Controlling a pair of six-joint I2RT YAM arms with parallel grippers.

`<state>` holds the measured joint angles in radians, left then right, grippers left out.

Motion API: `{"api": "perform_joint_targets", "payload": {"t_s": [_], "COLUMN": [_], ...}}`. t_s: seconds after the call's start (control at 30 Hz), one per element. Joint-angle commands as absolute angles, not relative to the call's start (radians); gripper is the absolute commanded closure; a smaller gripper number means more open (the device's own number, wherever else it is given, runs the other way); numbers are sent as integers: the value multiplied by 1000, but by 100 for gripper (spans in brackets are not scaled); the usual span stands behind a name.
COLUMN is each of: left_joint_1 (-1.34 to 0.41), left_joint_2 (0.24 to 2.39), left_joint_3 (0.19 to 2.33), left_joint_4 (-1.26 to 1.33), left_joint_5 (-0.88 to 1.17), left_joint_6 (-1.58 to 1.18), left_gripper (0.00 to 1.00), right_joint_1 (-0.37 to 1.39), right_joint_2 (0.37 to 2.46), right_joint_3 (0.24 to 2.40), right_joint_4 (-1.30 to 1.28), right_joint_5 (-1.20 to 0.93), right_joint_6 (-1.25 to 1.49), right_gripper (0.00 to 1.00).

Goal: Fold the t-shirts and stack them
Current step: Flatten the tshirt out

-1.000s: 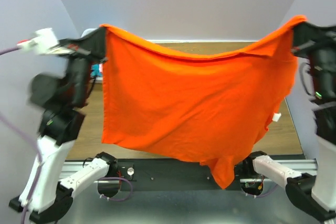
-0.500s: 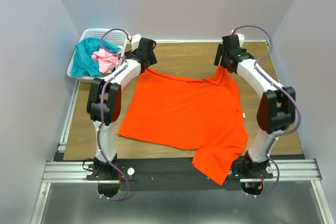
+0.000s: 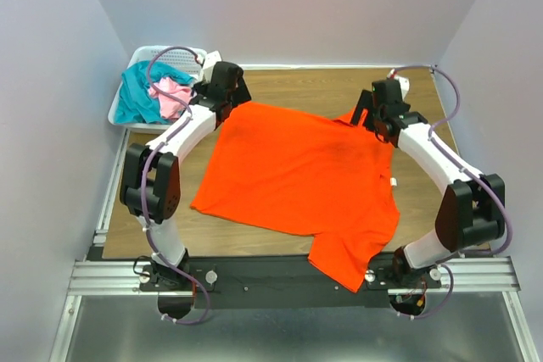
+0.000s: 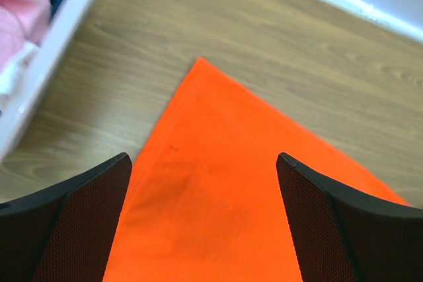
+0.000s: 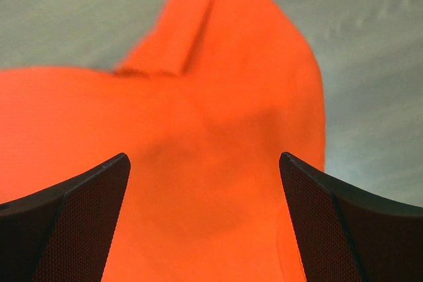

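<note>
Wooden table (image 3: 305,86), pale walls (image 3: 288,6), orange t-shirt (image 3: 297,167)

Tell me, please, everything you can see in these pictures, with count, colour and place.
orange t-shirt: one, bright orange, spread flat on the table between the arms, one sleeve over the near edge
teal t-shirt: one, teal, crumpled in the basket
pink t-shirt: one, pink, in the basket beside the teal one
basket: one, white, far left corner of the table
table: one, wood-brown
left hand: one, black, open over the shirt's far left corner
right hand: one, black, open over the shirt's far right corner
</note>
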<state>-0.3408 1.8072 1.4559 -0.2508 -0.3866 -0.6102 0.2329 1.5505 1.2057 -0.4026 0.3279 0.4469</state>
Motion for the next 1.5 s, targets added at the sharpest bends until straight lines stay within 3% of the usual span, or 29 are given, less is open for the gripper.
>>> {"api": "perform_joint_targets", "payload": {"t_s": [0.0,0.33,1.0,1.3,1.47], "left_joint_1": [-347,-356,-310,-285,-288], "left_joint_2": [1818,1847,1867,1775,1740], "left_joint_3": [1359,1250,1141,1098,1106], "left_joint_4": [-209,-120,-229,-265,-265], "left_joint_5": [-273,-181,-348,-397,-368], "left_joint_6": [-583,-560,-626,-640,-630], "left_gripper": [2,2,2,2,2], "right_joint_1": [218,170,199,353,364], "right_joint_2": [1517,1437,1634,1724,1637], "right_joint_3": [1057,865,905,945,963], "right_joint_4": [-419,-420,-298,-262,-265], "right_joint_5": [301,275,11,58,80], "right_joint_6": [528,565,520,569,577], "right_gripper": [0,0,0,0,0]}}
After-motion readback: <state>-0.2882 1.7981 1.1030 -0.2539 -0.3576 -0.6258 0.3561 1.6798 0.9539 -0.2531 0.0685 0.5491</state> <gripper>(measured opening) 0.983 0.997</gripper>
